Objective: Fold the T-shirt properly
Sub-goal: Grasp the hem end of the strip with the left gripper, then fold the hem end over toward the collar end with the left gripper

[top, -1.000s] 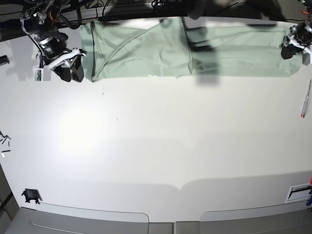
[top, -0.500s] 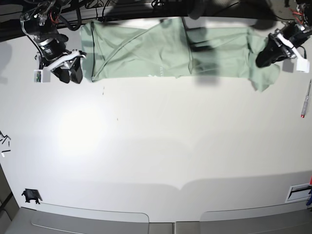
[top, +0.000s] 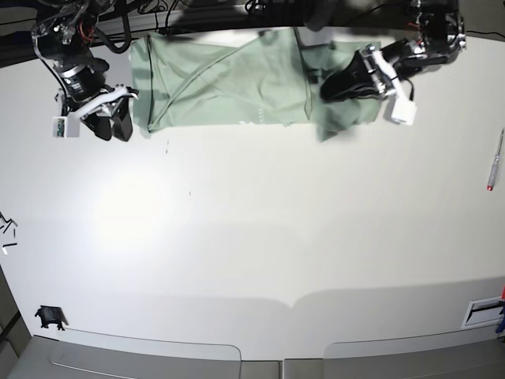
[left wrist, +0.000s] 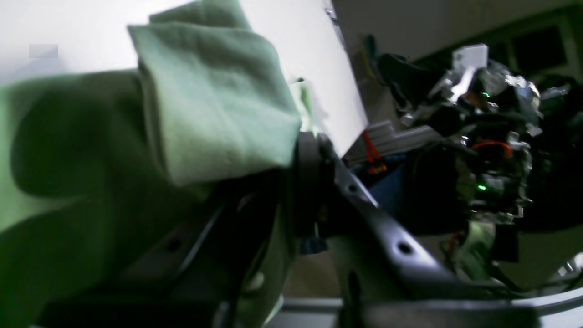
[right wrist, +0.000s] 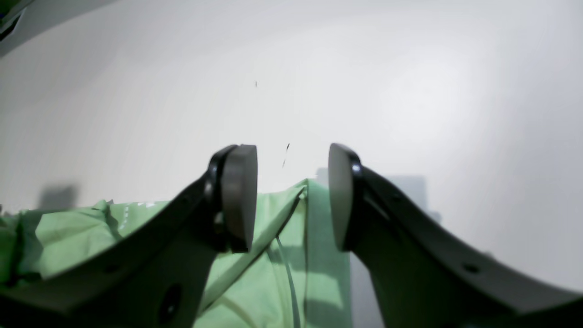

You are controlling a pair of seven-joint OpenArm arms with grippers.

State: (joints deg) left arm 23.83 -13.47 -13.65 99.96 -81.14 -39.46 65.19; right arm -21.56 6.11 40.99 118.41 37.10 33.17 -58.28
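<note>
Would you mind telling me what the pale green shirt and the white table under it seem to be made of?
Pale sage-green T-shirt: soft matte knit cloth, probably cotton; it drapes and creases where folded. White table: smooth hard board, perhaps laminate, with a slight sheen under the light.

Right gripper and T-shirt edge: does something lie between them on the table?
No. In the base view, only bare white table separates the open right gripper from the T-shirt.

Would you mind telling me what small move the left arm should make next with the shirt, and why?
Probably carry on across toward the other end. The left gripper is shut on the T-shirt, with the end of the cloth lifted and doubled over near the middle, not yet laid flat. The right gripper hangs open beside the far end, holding nothing, so nothing blocks the fold.
</note>
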